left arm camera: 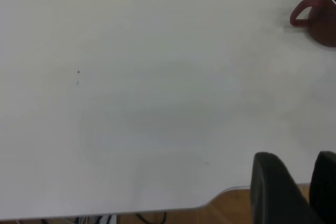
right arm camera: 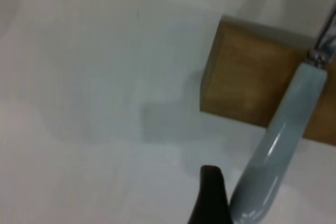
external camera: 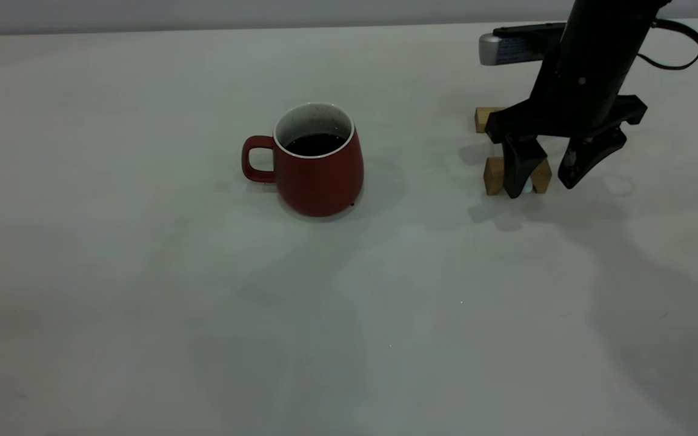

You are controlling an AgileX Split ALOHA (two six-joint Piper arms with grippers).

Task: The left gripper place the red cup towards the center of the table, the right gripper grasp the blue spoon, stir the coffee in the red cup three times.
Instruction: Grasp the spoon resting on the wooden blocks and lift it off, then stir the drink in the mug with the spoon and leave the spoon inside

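Resting across a tan wooden block [right arm camera: 252, 82], glossy pale-handled blue spoon [right arm camera: 273, 161].

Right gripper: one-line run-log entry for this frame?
right gripper: open, over blue spoon | wooden block | red cup: centered | left gripper: table edge

Right arm: matte black casing, silver-grey box near the wrist, thin black cable loop, one small screw. Right hand [external camera: 544, 180]: two thick tapering black fingers on a crossbar. Left hand [left arm camera: 296, 192]: black fingers.
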